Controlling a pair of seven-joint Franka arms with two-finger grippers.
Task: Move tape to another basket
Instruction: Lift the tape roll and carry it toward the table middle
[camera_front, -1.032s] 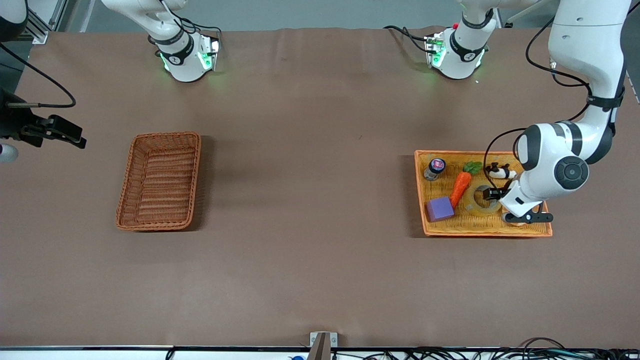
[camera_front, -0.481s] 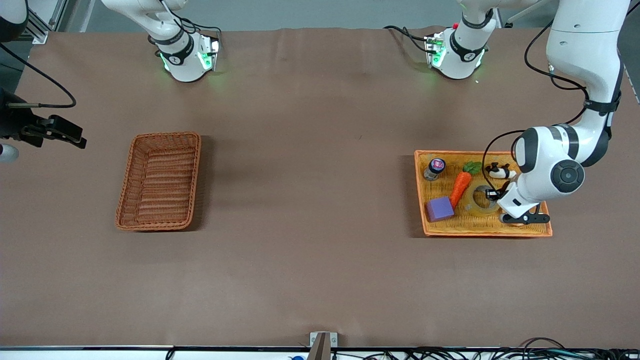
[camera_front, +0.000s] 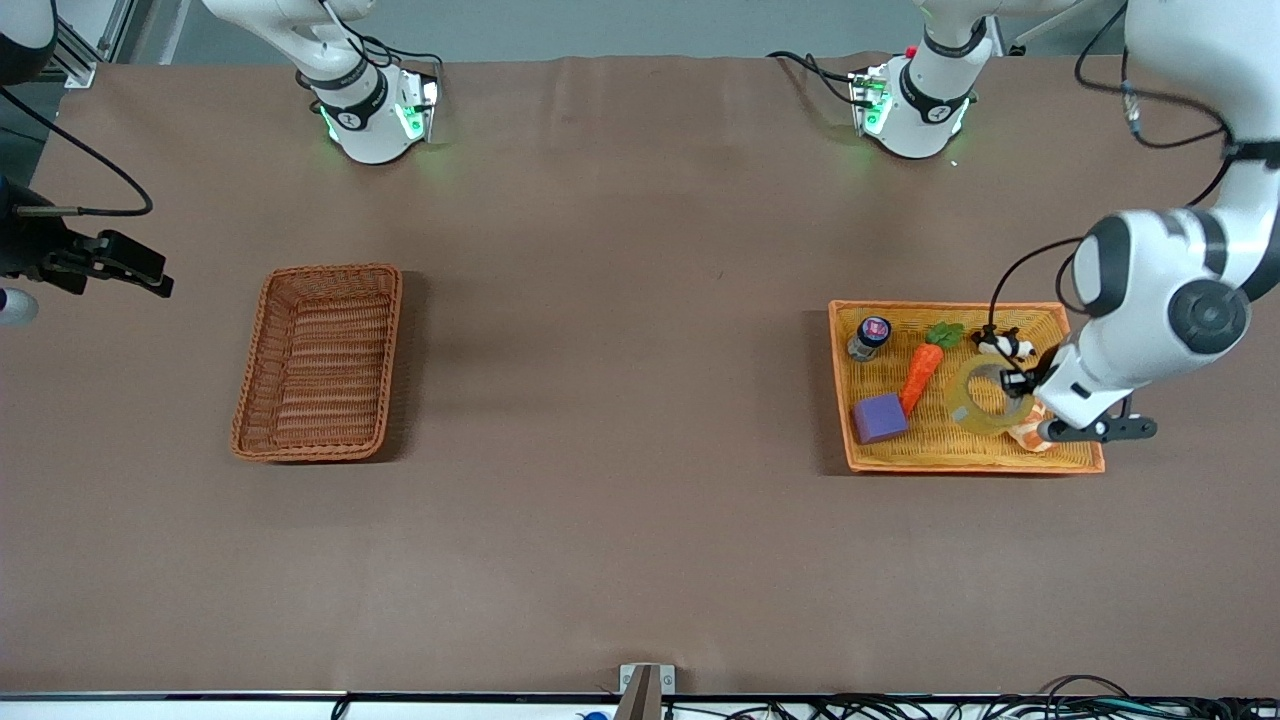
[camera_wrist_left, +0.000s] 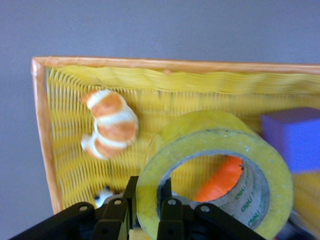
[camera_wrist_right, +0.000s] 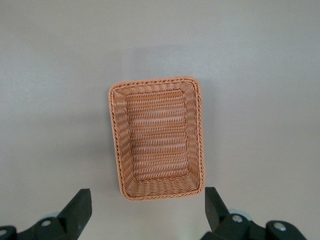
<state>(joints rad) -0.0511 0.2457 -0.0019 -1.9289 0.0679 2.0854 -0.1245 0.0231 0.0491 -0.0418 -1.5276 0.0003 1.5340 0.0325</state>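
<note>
The tape, a yellowish ring with a grey core, hangs tilted just above the orange-yellow tray. My left gripper is shut on its wall, one finger inside the ring and one outside. The left wrist view shows the tape clamped in the left gripper. The reddish-brown basket stands empty toward the right arm's end of the table. My right gripper waits open high beside that end; its wrist view shows the basket beyond the open right gripper.
The tray holds a toy carrot, a purple cube, a small jar, a black-and-white toy and a croissant. The croissant lies near the tray's corner.
My left gripper has risen with the tape and shifted toward the left arm's end of the table. The tape now hangs tilted, and the croissant under the wrist is uncovered. The right arm has not moved.
</note>
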